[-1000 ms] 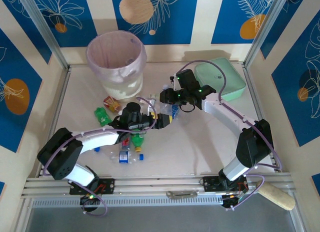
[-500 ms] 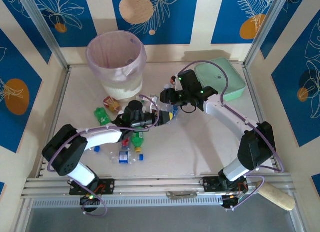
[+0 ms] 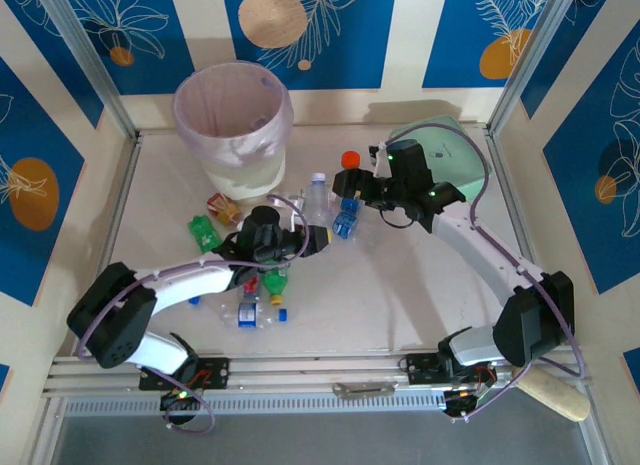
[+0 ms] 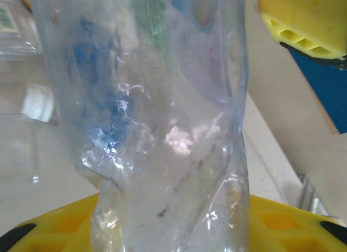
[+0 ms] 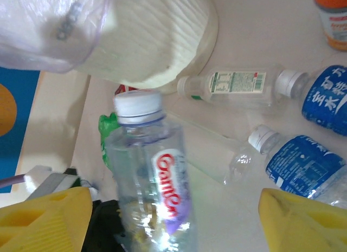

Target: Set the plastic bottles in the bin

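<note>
My left gripper (image 3: 316, 235) is shut on a clear plastic bottle (image 3: 318, 200) with a white cap and a red-lettered label, and holds it upright above the table's middle. In the left wrist view that bottle (image 4: 157, 127) fills the space between my yellow fingers (image 4: 303, 24). My right gripper (image 3: 352, 197) is open just right of it, and the bottle (image 5: 154, 176) stands untouched between its spread jaws (image 5: 173, 219). The bin (image 3: 232, 115), a white bucket with a pink liner, stands at the back left, and its wall (image 5: 152, 40) is near the bottle's cap.
Green bottles (image 3: 204, 231), a red-labelled one (image 3: 222, 207) and clear blue-capped ones (image 3: 250, 313) lie around the left arm. Blue-labelled bottles (image 5: 303, 165) and a clear one (image 5: 233, 84) lie by the right gripper. An orange red-capped bottle (image 3: 350, 161) and a mint-green case (image 3: 455, 160) are at the back right.
My left gripper has closed on the clear bottle. My right gripper has let go of it, opened and drawn back to the right.
</note>
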